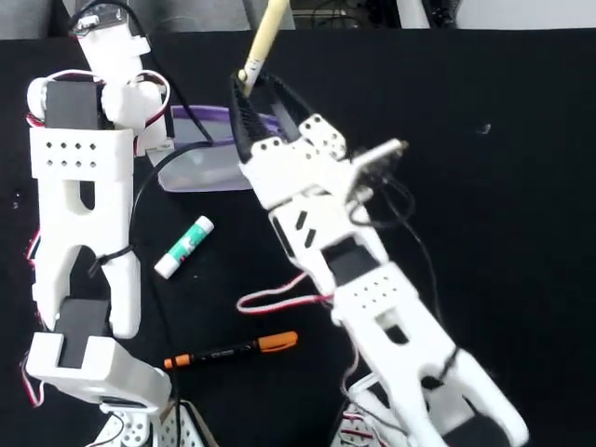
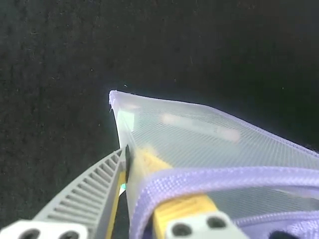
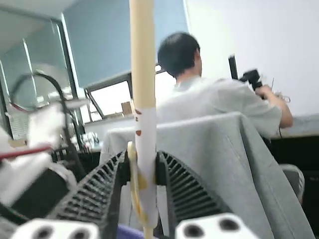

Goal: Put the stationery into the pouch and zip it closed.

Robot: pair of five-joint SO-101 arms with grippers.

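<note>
Step in hand, as we read it: get the cream pencil [image 1: 264,37] into the pouch [image 1: 200,166]. Right jaws are clamped on the pencil near its lower end, and the long end sticks up toward 12 o'clock, past the table edge. Left jaws are pinched shut on the pouch's purple zip edge. The pouch lies at 11 o'clock from table centre, with the right jaws over its 3 o'clock end. To do this well we'd tip the pencil down along the pouch's long axis, lead with the short end, and release only once most of it is inside. The left side should hold the mouth up and steady; we can't tell how wide it gapes. Glue stick [image 1: 184,246] at 9 o'clock and orange pen [image 1: 233,348] at 7 o'clock lie outside the pouch. Table [image 1: 503,186] is matte black, with cables trailing over it. Behind are a grey-draped chair [image 3: 224,164] and windows [image 3: 107,99]
</note>
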